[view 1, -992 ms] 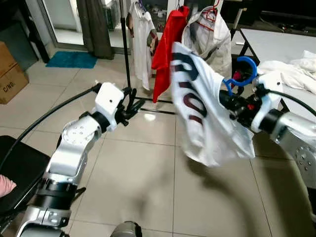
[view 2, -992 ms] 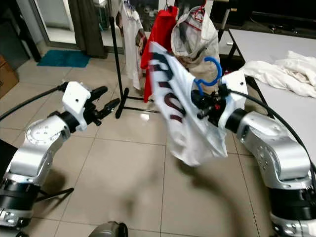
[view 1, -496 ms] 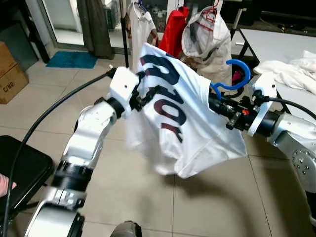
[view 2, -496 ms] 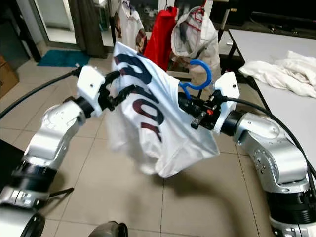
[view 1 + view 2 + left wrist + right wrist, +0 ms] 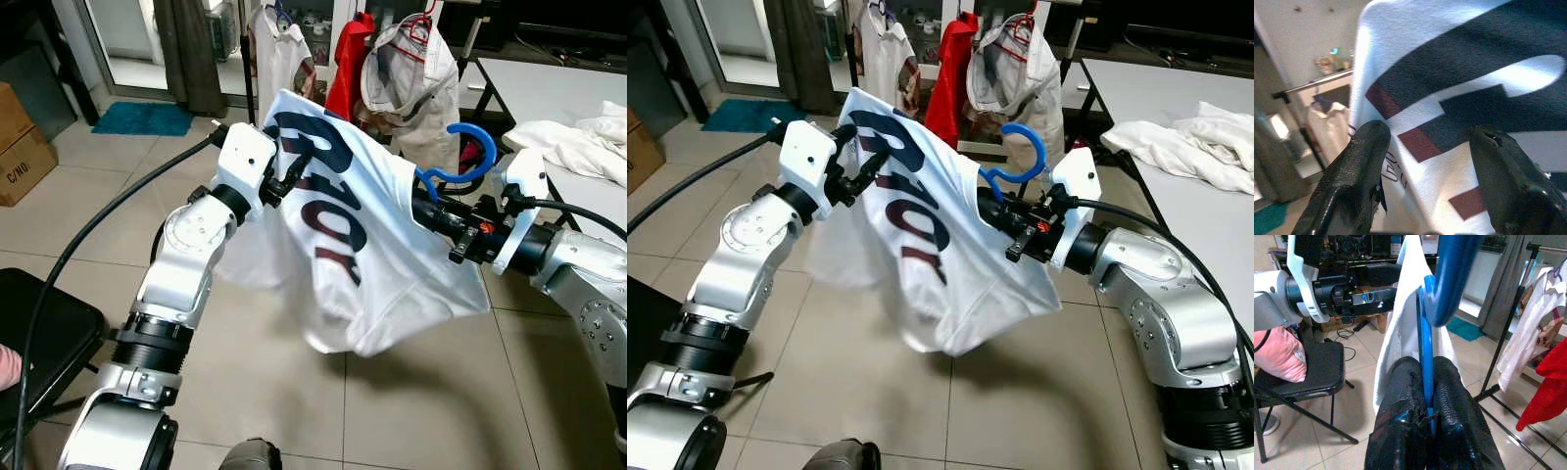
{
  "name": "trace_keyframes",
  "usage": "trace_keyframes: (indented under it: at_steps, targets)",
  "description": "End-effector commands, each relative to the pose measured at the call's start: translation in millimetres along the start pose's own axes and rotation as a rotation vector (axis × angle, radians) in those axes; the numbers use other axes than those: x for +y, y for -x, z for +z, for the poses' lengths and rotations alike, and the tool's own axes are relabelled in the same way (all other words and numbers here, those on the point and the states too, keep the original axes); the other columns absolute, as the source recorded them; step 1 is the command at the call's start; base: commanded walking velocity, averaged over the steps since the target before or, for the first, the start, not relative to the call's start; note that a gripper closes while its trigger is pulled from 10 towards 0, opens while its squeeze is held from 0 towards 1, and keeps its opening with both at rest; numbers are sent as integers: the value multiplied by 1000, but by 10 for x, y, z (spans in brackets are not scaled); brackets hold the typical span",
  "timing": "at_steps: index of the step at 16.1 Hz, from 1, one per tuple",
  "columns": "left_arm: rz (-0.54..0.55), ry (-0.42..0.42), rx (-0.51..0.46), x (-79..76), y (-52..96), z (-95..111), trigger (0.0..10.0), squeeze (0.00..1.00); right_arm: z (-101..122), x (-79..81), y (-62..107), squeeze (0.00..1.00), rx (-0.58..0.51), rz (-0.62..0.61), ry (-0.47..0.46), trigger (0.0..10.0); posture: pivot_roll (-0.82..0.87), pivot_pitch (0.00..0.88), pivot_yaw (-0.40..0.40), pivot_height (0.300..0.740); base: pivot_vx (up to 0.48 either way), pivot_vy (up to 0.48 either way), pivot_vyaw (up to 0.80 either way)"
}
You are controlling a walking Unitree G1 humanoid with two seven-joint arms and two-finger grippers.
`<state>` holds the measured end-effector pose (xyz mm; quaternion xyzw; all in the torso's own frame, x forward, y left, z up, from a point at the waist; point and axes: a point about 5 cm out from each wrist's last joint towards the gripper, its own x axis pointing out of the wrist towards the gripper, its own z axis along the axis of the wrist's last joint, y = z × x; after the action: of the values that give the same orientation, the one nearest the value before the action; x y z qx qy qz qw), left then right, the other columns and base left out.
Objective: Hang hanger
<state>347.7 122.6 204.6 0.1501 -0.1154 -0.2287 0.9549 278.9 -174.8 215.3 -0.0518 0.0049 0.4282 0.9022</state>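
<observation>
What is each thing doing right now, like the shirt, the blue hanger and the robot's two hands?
white T-shirt: on the hanger, held up off the floor.
blue hanger: hook up, not on the rail.
right gripper: shut on the hanger's neck.
left gripper: open, fingers either side of the shirt.
red garment: hanging on the rack.

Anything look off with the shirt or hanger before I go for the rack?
Yes. The white shirt hangs bunched and lopsided from the blue hanger, not squarely. The right gripper is clamped on the hanger below its hook; the left gripper, jaws open, straddles the printed fabric at the shirt's far side.
</observation>
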Motion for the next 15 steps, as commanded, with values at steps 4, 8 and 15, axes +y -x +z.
trace_keyframes:
  at_steps: [4, 8, 15]
  targets:
    - [92, -6, -109, 22, 44, 130, 10000, 0, 53, -20, 15, 0, -25, -10, 13, 10000, 47, 0, 2, 740, 0, 0, 0]
    - [103, 13, -132, 32, 49, 154, 10000, 0, 52, -12, 7, 0, -25, -9, 10, 10000, 46, 0, 5, 740, 0, 0, 0]
    - [78, 39, -32, 153, 35, -9, 3843, 0, 31, 30, 40, 0, -4, 17, 17, 10000, 32, 0, 15, 740, 0, 0, 0]
